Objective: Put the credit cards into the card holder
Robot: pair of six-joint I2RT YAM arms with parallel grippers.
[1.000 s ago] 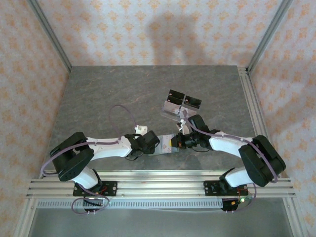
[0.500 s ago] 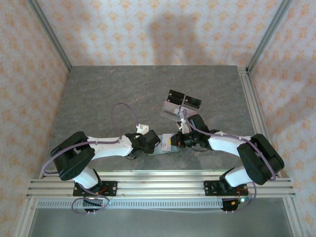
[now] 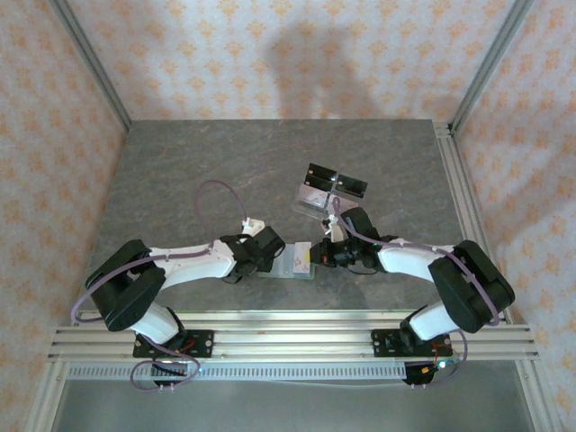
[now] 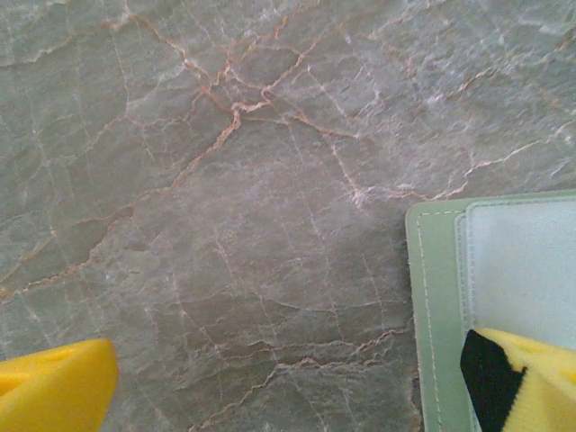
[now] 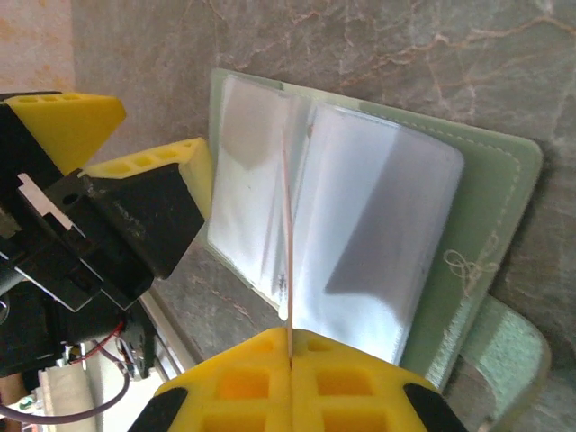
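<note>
While the card holder lay open on the gray stone counter, close to the near edge and between the two arms, one credit card was held over it. The card was pinched tight by the right jaws, whose yellow fingers were pressed together on its near edge. In the right wrist view it was seen from the side as a thin pinkish line, set over the middle of the holder's clear pockets. Its faces were turned away, so any print on it could not be read. Whether its far edge touched a pocket could not be told.

The left jaws were spread wide, and nothing was held in them. One of their yellow fingers was seen over bare counter. The other was placed over the holder's edge, where the green stitched rim and the pale inside were shown.

A small looped knot mark was pressed into the green cover, near the snap tab.

A clear stand with black panels was set farther back, apart from the holder.
</note>
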